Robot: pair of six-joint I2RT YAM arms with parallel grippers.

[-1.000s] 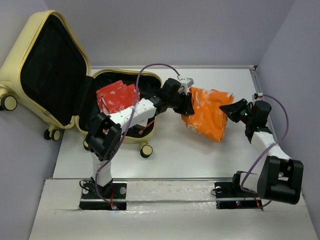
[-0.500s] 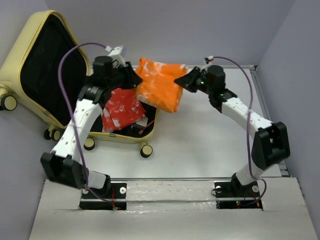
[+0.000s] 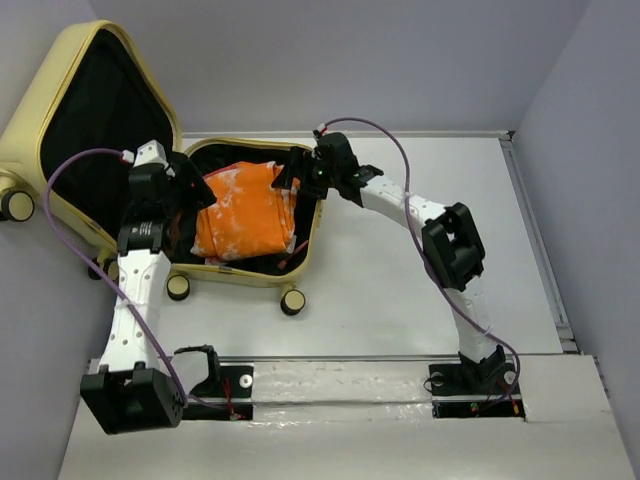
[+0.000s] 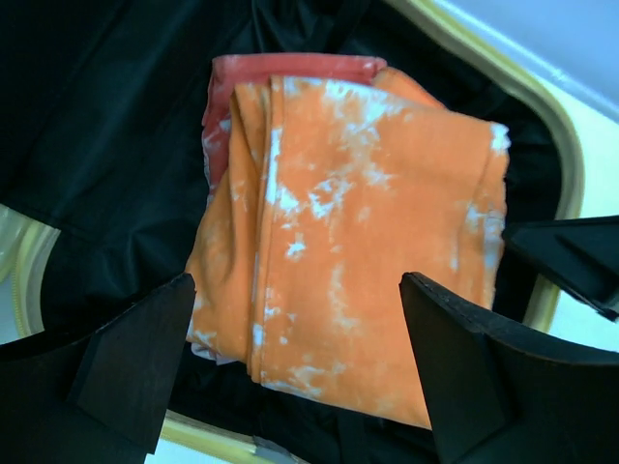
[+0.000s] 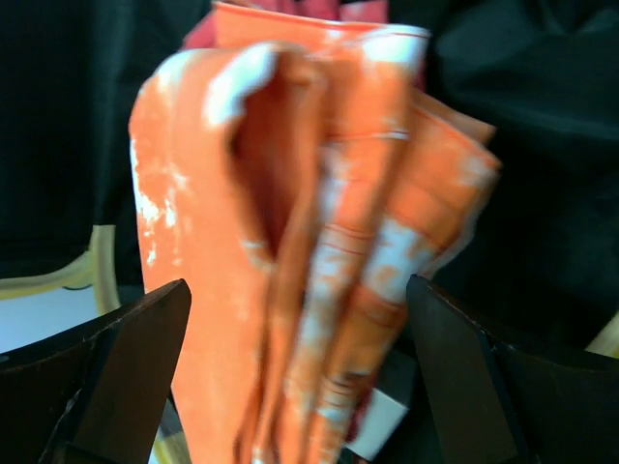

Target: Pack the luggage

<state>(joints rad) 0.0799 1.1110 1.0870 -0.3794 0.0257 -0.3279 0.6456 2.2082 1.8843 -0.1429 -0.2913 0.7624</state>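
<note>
Luggage (image 3: 28,130) shell pale yellow, lining black; wheels (image 3: 292,301) black and cream. Top cloth (image 3: 245,210) bright orange, mottled with white blotches and streaks; under cloth (image 4: 290,66) red. Left hand (image 4: 295,285) and right hand (image 5: 295,290) black. Desk (image 3: 400,300) off-white

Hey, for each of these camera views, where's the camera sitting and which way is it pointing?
Top external: fixed above and behind the bases, looking down on the table and open luggage; left arm and right arm show whole.
Left wrist: above the luggage, facing down onto the orange cloth; its open fingers show at the bottom.
Right wrist: close at the cloth's folded edge, blurred; its open fingers frame it.
Shared: both wrist views see the orange cloth on black lining.
</note>
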